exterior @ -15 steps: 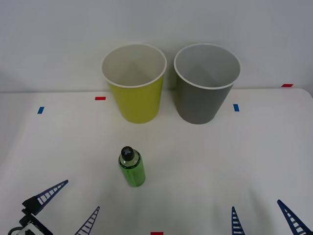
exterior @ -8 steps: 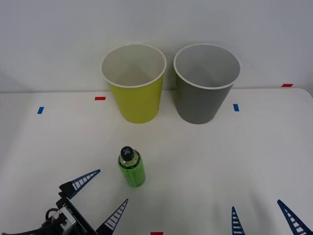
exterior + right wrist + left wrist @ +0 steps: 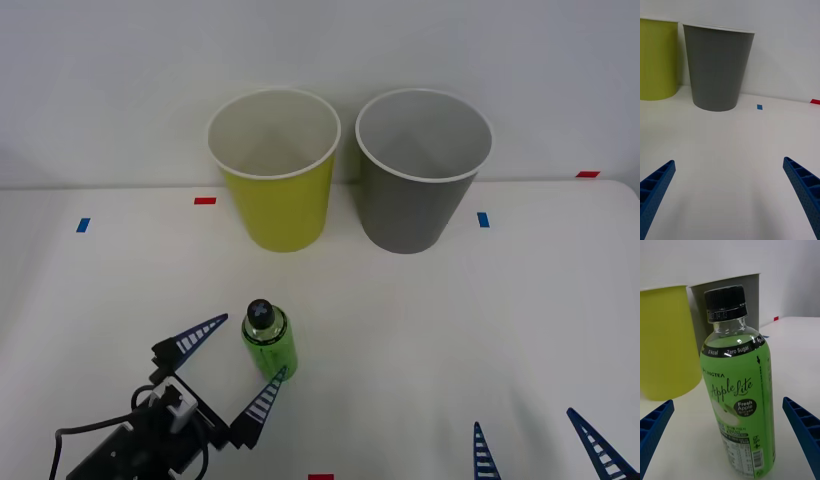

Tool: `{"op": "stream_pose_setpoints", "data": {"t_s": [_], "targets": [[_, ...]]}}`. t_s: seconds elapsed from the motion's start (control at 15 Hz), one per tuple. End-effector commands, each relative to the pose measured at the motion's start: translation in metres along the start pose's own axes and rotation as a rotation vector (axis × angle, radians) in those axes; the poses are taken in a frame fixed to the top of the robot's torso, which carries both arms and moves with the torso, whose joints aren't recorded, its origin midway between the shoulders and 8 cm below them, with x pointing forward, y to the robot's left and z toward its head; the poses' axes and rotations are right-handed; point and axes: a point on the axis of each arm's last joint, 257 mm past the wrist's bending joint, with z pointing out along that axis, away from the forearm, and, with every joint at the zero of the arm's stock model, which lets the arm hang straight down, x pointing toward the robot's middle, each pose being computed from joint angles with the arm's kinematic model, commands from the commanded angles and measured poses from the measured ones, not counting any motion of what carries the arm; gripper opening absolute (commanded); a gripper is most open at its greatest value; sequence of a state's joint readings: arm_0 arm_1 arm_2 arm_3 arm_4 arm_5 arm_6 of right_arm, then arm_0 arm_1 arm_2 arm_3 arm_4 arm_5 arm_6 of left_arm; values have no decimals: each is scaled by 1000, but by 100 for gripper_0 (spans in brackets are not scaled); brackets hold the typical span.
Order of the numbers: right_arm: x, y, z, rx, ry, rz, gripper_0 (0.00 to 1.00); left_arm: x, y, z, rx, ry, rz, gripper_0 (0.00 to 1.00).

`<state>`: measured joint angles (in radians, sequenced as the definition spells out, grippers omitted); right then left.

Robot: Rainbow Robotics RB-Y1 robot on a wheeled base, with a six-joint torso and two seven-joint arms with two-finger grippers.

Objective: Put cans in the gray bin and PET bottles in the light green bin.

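On the white worktop (image 3: 420,330) the PET bottle (image 3: 268,343) stands upright near the front, left of centre, its black screw cap (image 3: 261,314) on top and a bright green label wrapped around the clear body. The left gripper (image 3: 238,358) sits at the bottle from the near-left side with its blue ribbed fingers (image 3: 200,334) spread wide: one finger lies to the bottle's left at about cap height, the other comes in at its lower front, and from the front view it looks as if that finger's tip is just at the bottle's base, though contact cannot be told for certain. In the left wrist view the bottle (image 3: 738,401) stands between the two spread fingers (image 3: 654,427) with bare worktop on both sides of it, so the gripper is open and holds nothing. Behind the bottle, at the back of the worktop against the wall, the light green bin (image 3: 275,170) stands upright on the left and the gray bin (image 3: 422,170) stands upright just beside it on the right, apart by a narrow gap. The right gripper (image 3: 540,445) is held above the worktop at the front right edge, well apart from the bottle, its fingers (image 3: 655,187) open wide over bare worktop and pointing toward the gray bin (image 3: 717,67). Small red and blue tape marks (image 3: 483,219) dot the worktop.
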<state>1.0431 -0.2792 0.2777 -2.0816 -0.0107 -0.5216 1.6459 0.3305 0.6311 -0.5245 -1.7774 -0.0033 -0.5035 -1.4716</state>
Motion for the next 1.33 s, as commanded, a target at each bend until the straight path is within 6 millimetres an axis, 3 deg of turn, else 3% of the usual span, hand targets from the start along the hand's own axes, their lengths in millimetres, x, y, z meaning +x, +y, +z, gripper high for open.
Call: {"op": "stream_pose_setpoints", "data": {"t_s": [0.07, 0.27, 0.6, 1.13, 1.2, 1.27, 1.33], "targets": [[0, 0, 0, 0, 0, 0, 100, -6, -1, 19, -21, -14, -3, 100], [0, 0, 0, 0, 0, 0, 100, -13, 2, 31, -38, -30, -24, 100], [0, 0, 0, 0, 0, 0, 100, -16, -11, 36, -35, -42, -95, 100], [0, 0, 0, 0, 0, 0, 100, -20, -11, 51, -46, -42, -106, 100], [0, 0, 0, 0, 0, 0, 100, -21, -13, 53, -45, -46, -110, 96], [0, 0, 0, 0, 0, 0, 100, -20, -15, 54, -43, -42, -111, 66], [0, 0, 0, 0, 0, 0, 100, -20, -17, 54, -41, -42, -109, 0]]}}
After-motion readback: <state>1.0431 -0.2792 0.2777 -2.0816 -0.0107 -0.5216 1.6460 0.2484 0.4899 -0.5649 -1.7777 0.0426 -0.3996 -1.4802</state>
